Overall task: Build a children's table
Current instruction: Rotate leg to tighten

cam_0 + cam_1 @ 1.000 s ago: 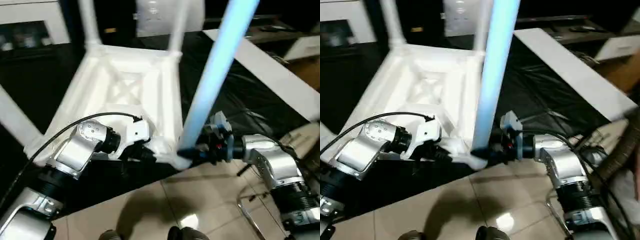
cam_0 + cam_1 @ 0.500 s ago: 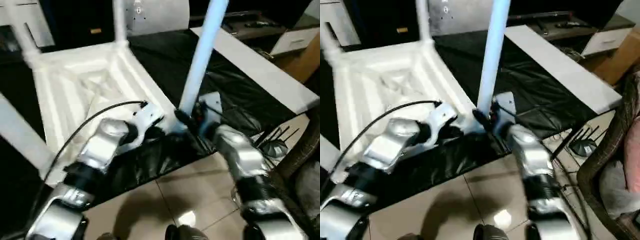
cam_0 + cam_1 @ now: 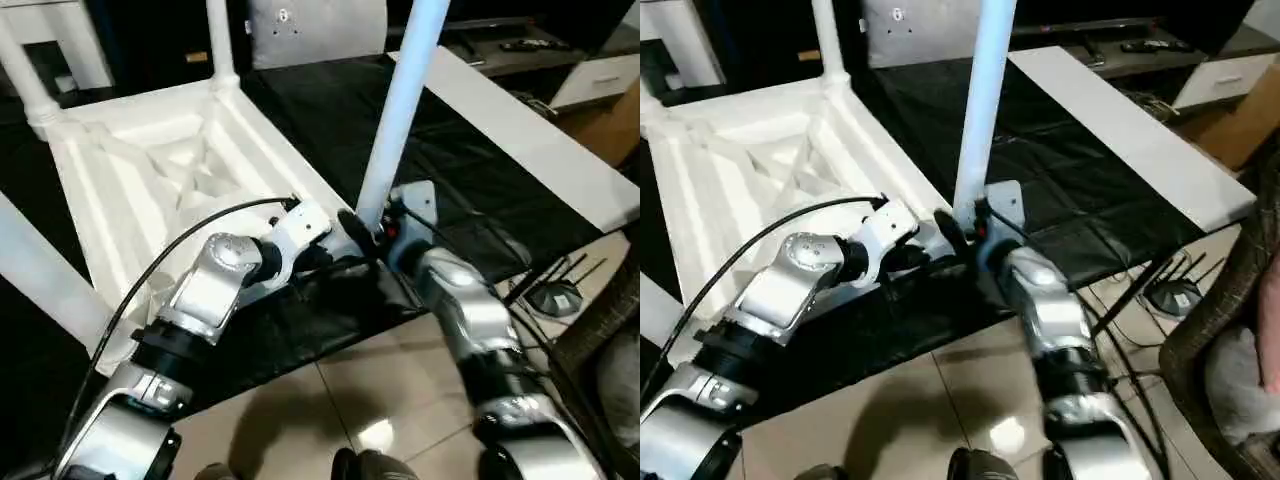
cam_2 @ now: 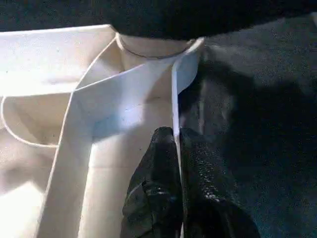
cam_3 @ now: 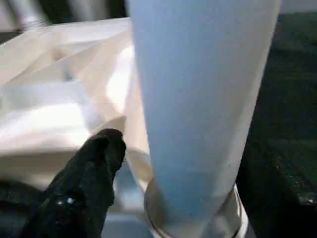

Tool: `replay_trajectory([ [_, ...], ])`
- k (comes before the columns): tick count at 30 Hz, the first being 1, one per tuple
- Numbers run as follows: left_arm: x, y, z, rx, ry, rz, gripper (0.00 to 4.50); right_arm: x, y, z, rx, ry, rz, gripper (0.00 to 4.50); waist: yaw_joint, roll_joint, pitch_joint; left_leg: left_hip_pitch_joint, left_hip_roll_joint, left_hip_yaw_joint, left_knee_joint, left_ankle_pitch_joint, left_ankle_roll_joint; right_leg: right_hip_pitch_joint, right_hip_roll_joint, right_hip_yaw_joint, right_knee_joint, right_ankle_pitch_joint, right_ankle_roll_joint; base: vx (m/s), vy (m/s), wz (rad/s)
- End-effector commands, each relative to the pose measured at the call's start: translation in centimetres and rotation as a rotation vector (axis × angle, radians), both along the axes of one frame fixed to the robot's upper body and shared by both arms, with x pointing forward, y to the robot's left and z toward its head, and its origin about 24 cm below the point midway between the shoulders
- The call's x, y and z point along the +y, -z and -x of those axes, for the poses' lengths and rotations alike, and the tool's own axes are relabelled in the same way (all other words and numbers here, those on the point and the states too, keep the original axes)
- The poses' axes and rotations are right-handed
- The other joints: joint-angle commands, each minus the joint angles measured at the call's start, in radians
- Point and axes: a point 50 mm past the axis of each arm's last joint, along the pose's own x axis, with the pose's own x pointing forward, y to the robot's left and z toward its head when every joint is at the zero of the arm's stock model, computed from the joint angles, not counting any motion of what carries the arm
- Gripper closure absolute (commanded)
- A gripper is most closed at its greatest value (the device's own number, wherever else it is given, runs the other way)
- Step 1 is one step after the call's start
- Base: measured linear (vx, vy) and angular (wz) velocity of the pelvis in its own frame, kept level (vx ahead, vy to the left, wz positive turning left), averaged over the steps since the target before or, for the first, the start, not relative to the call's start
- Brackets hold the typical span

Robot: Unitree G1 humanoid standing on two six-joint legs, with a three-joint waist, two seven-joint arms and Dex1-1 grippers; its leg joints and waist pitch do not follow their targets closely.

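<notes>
The small all-white plastic children's table (image 3: 150,190) lies upside down on the black cloth-covered surface (image 3: 1060,170), ribbed underside up, its long tapered legs pointing straight up. The near-corner leg (image 3: 400,110) stands upright in its round corner socket (image 5: 193,218), just past the right gripper (image 3: 962,232); one black finger (image 5: 86,183) sits beside the leg base, clear of it, jaws apart. The left gripper (image 4: 176,188) is pinched tight on the table's thin edge wall, a finger on either side.
</notes>
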Motion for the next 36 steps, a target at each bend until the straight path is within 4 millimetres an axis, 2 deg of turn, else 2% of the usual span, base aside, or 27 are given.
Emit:
replay_trajectory([
  [1,-0.7,-0.8,0.4,-0.042,0.076,0.056,4.50,-0.1,-0.2,0.7,-0.032,-0.116,0.007,0.57,0.008,0.004,-0.083,-0.011,0.010,0.006,-0.055,-0.092,0.105,0.085,-0.056,0.065,-0.082,-0.272,-0.144,0.000,0.000,0.00],
  [4,0.0,-0.4,0.6,-0.030,0.110,0.026,4.50,-2.1,-0.2,1.5,-0.048,-0.218,0.045,0.41,0.015,0.004,-0.080,-0.009,0.011,0.005,-0.055,-0.121,0.105,0.083,-0.056,0.063,-0.090,-0.331,-0.132,0.000,0.000,0.00],
  [6,0.3,-0.2,0.7,-0.025,0.132,0.010,4.50,-3.4,-0.3,2.1,-0.047,-0.273,0.070,0.12,0.018,0.003,-0.079,-0.007,0.011,0.006,-0.055,-0.128,0.107,0.082,-0.056,0.064,-0.091,-0.341,-0.127,0.000,0.000,0.00],
  [10,1.0,-0.1,1.0,-0.009,0.190,-0.023,4.50,-6.6,-0.6,2.9,-0.042,-0.318,0.120,0.02,0.021,-0.002,-0.080,-0.011,0.010,0.004,-0.054,-0.129,0.111,0.083,-0.056,0.062,-0.094,-0.374,-0.117,0.000,0.000,0.00],
  [14,1.3,0.0,1.2,-0.008,0.219,-0.040,4.50,-7.8,-0.9,3.4,-0.036,-0.357,0.141,0.02,0.023,-0.004,-0.078,-0.012,0.009,0.005,-0.053,-0.124,0.116,0.081,-0.055,0.061,-0.096,-0.387,-0.109,0.000,0.000,0.00],
  [18,1.5,-0.1,0.9,-0.037,0.210,-0.047,4.50,-9.2,-1.3,4.2,-0.005,-0.383,0.153,0.02,0.027,-0.006,-0.081,-0.012,0.011,0.005,-0.052,-0.103,0.127,0.081,-0.052,0.060,-0.091,-0.358,-0.114,0.000,0.000,0.00],
  [19,1.6,-0.2,0.7,-0.053,0.183,-0.039,4.50,-9.5,-1.4,4.3,0.001,-0.373,0.147,0.02,0.028,-0.011,-0.079,-0.013,0.010,0.006,-0.052,-0.105,0.127,0.080,-0.052,0.059,-0.093,-0.370,-0.110,0.000,0.000,0.00],
  [22,1.4,-0.5,0.4,-0.049,0.142,0.025,4.50,-9.9,-1.5,4.4,0.017,-0.324,0.122,0.02,0.031,-0.012,-0.076,-0.011,0.006,0.007,-0.052,-0.120,0.118,0.077,-0.053,0.057,-0.105,-0.444,-0.080,0.000,0.000,0.00],
  [23,1.2,-0.8,0.5,-0.037,0.141,0.066,4.50,-10.1,-1.4,4.4,0.024,-0.287,0.116,0.02,0.031,-0.019,-0.077,-0.011,0.006,0.007,-0.052,-0.121,0.116,0.077,-0.053,0.056,-0.105,-0.456,-0.073,0.000,0.000,0.00],
  [24,1.2,-0.8,0.5,-0.037,0.141,0.066,4.23,-10.1,-1.4,4.4,0.024,-0.287,0.116,0.00,0.032,-0.017,-0.076,-0.012,0.005,0.006,-0.053,-0.117,0.113,0.078,-0.053,0.056,-0.105,-0.463,-0.067,0.000,0.000,0.00],
  [25,0.9,-1.6,0.9,-0.030,0.137,0.180,4.23,-10.0,-1.9,4.8,-0.001,-0.219,0.037,0.00,0.030,-0.015,-0.076,-0.012,0.004,0.007,-0.054,-0.115,0.104,0.078,-0.053,0.057,-0.107,-0.476,-0.052,0.000,0.000,0.00],
  [26,0.8,-1.8,1.0,-0.035,0.131,0.205,4.06,-9.8,-2.1,5.0,-0.015,-0.210,0.020,0.00,0.035,-0.015,-0.080,-0.012,0.004,0.006,-0.052,-0.112,0.104,0.078,-0.058,0.056,-0.106,-0.472,-0.053,0.000,0.000,0.00],
  [27,0.8,-2.4,1.4,-0.054,0.103,0.284,3.92,-9.3,-2.5,5.8,-0.056,-0.177,-0.036,0.00,0.037,-0.011,-0.083,-0.015,0.010,0.006,-0.052,-0.100,0.101,0.081,-0.060,0.058,-0.102,-0.437,-0.070,0.000,0.000,0.00],
  [28,1.0,-2.5,1.5,-0.069,0.076,0.305,3.88,-9.0,-2.6,6.1,-0.058,-0.155,-0.052,0.00,0.035,-0.009,-0.084,-0.016,0.018,0.003,-0.055,-0.085,0.107,0.076,-0.055,0.058,-0.093,-0.370,-0.095,0.000,0.000,0.00],
  [30,1.3,-2.6,1.6,-0.102,0.009,0.326,3.82,-8.3,-2.5,6.8,-0.058,-0.101,-0.062,0.00,0.032,-0.007,-0.085,-0.015,0.018,0.002,-0.055,-0.086,0.110,0.076,-0.050,0.055,-0.089,-0.334,-0.106,0.000,0.000,0.00],
  [31,1.6,-2.6,2.1,-0.125,-0.047,0.365,3.63,-7.5,-2.5,7.7,-0.048,-0.093,-0.076,0.00,0.030,-0.006,-0.081,-0.016,0.018,0.004,-0.056,-0.097,0.102,0.077,-0.050,0.056,-0.090,-0.343,-0.100,0.000,0.000,0.00],
  [32,1.8,-2.7,2.4,-0.134,-0.075,0.395,3.63,-7.2,-2.4,8.1,-0.032,-0.093,-0.081,0.00,0.030,-0.008,-0.078,-0.015,0.014,0.006,-0.057,-0.121,0.099,0.075,-0.050,0.054,-0.100,-0.387,-0.080,0.000,0.000,0.00],
  [33,2.0,-2.7,2.7,-0.142,-0.105,0.425,3.63,-6.9,-2.3,8.5,-0.014,-0.090,-0.083,0.00,0.029,0.003,-0.079,-0.015,0.015,0.004,-0.058,-0.121,0.092,0.080,-0.050,0.055,-0.097,-0.391,-0.082,0.000,0.000,0.00],
  [34,2.2,-2.8,3.4,-0.156,-0.164,0.470,3.63,-6.3,-2.1,9.1,0.004,-0.088,-0.075,0.00,0.027,-0.002,-0.079,-0.014,0.014,0.006,-0.058,-0.132,0.091,0.075,-0.049,0.055,-0.106,-0.409,-0.068,0.000,0.000,0.00],
  [35,2.3,-2.8,3.8,-0.162,-0.193,0.487,3.63,-6.0,-2.0,9.4,0.006,-0.094,-0.067,0.00,0.026,0.005,-0.083,-0.017,0.020,0.002,-0.060,-0.130,0.084,0.081,-0.054,0.054,-0.104,-0.400,-0.069,0.000,0.000,0.00],
  [36,2.4,-2.7,4.3,-0.170,-0.235,0.510,3.63,-5.5,-1.9,9.8,0.005,-0.102,-0.057,0.00,0.026,0.005,-0.083,-0.017,0.020,0.002,-0.060,-0.130,0.084,0.081,-0.054,0.054,-0.104,-0.400,-0.069,0.000,0.000,0.00],
])
